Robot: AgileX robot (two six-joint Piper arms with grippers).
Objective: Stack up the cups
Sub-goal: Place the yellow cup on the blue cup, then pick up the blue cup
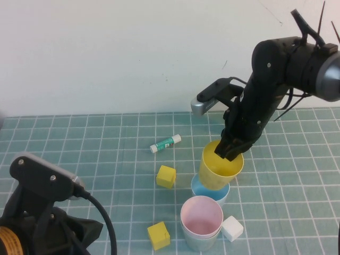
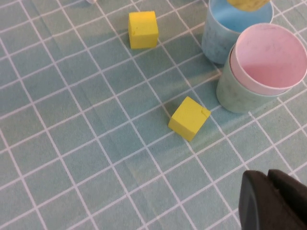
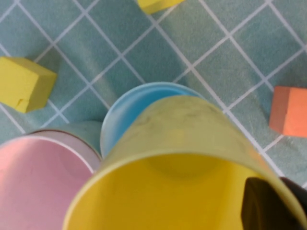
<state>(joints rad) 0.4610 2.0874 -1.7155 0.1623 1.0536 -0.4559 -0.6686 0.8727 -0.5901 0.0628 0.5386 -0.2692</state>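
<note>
The right pincer point(image 1: 229, 151) pinches the rim of the yellow cup point(image 1: 219, 169) and holds it tilted, just over the blue cup point(image 1: 207, 190). Next to them on the desk point(image 1: 79, 138), the pink cup point(image 1: 201, 215) sits inside the green cup point(image 2: 240, 96). The left pincer point(image 2: 271, 201) is shut, empty, near a yellow block point(image 2: 189, 118).

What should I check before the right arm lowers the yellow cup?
1. Right gripper shut on the yellow cup rim: ok.
2. Yellow cup over the light blue cup: ok, though tilted.
3. Light blue cup upright, mouth open: ok.
4. Pink cup nested in the pale green cup: ok.
5. White block beside the stack, clear of blue cup: ok.
6. Left gripper shut, parked away: ok.
</note>
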